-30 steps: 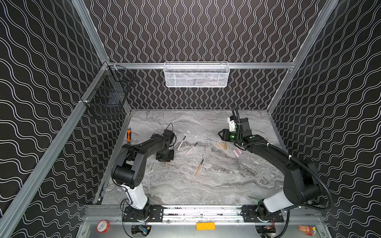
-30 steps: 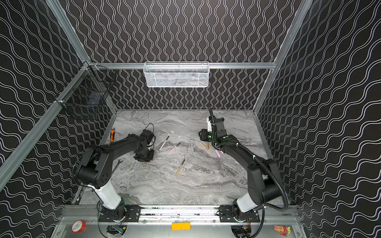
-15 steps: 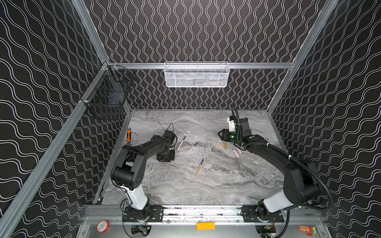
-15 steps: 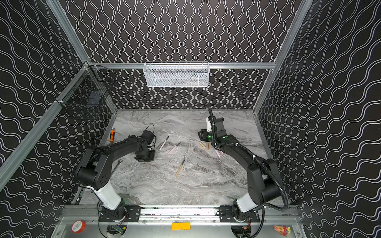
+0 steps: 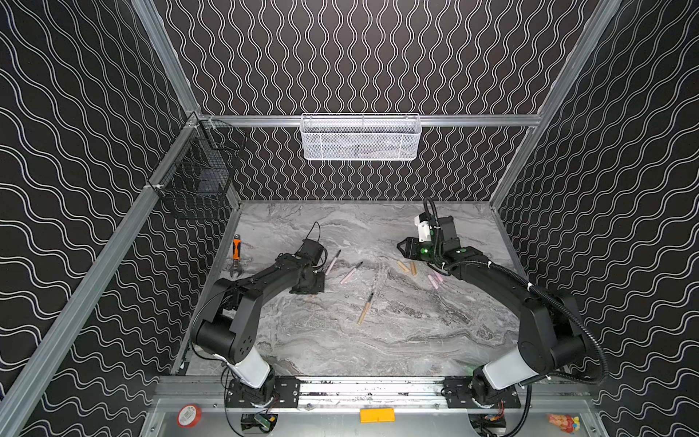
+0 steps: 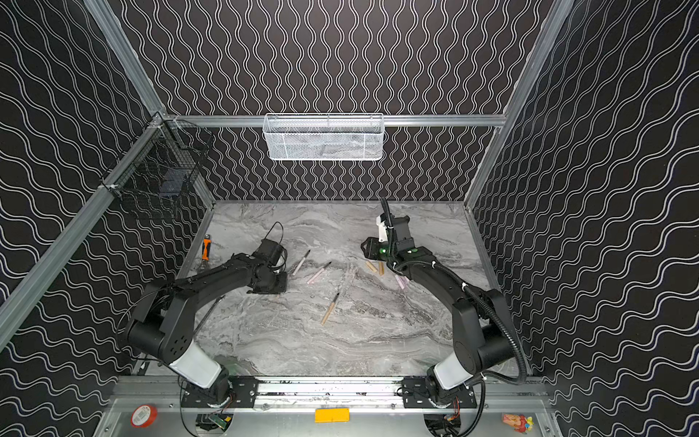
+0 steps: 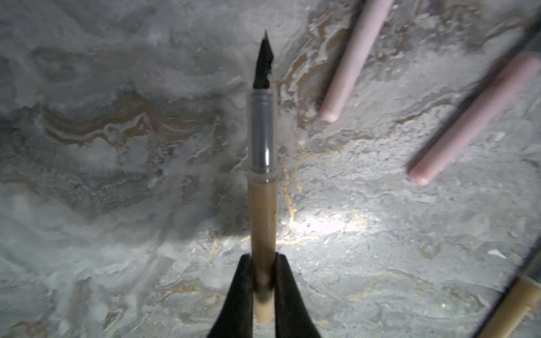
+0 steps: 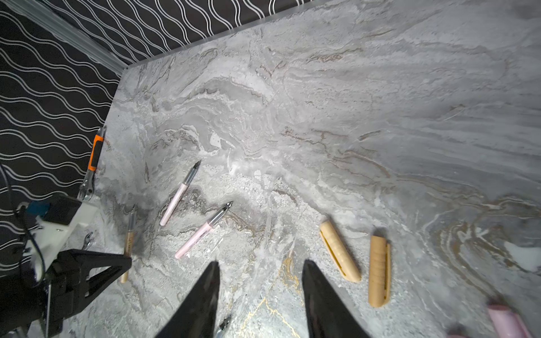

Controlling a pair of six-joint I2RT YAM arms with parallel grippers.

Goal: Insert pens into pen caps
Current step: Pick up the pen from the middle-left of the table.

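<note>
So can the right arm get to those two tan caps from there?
Probably yes: its end effector is open and empty, and the tan caps lie just beside it with nothing between.

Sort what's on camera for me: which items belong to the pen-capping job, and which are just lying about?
Job: tan pen in the left hand; loose tan pen; two pink pens; two tan caps; two pink caps.
Lying about: orange-handled wrench; thin spanner; white mesh basket; black wire basket; red tape roll.
</note>
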